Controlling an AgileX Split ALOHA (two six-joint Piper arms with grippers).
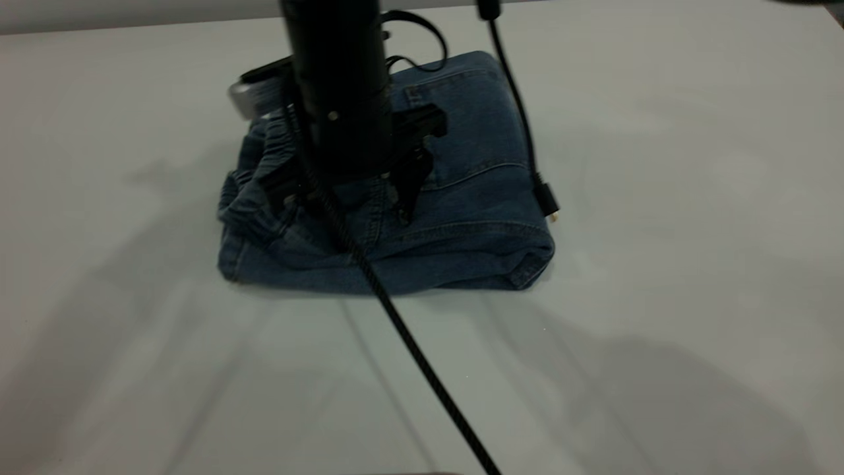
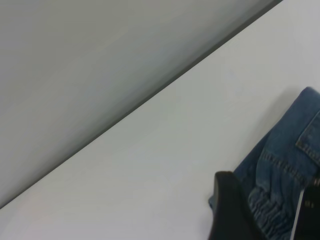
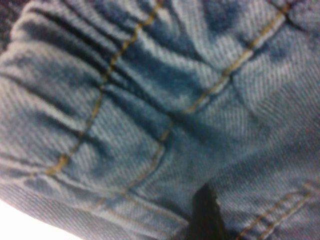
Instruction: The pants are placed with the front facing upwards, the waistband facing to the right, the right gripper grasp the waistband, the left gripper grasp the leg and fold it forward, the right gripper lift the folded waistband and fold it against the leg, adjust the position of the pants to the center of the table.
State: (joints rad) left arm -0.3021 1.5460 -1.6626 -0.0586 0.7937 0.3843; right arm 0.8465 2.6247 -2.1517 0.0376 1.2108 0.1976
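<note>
The blue denim pants [image 1: 461, 198] lie folded in a thick bundle on the white table [image 1: 659, 264], a back pocket facing up. The ruched waistband [image 1: 264, 165] bunches at the bundle's left side. My right gripper [image 1: 346, 194] comes straight down from above onto the bundle, open, with one finger on the waistband and the other on the pocket panel. In the right wrist view denim [image 3: 150, 115] fills the frame and one black fingertip [image 3: 205, 215] rests on it. My left gripper [image 2: 232, 215] shows only as a black part beside the pants [image 2: 290, 150]; it is out of the exterior view.
A black braided cable [image 1: 422, 363] runs from the right arm across the table toward the front edge. A second cable with a plug [image 1: 546, 198] hangs by the bundle's right side. The table's far edge [image 2: 150, 97] runs past the left arm.
</note>
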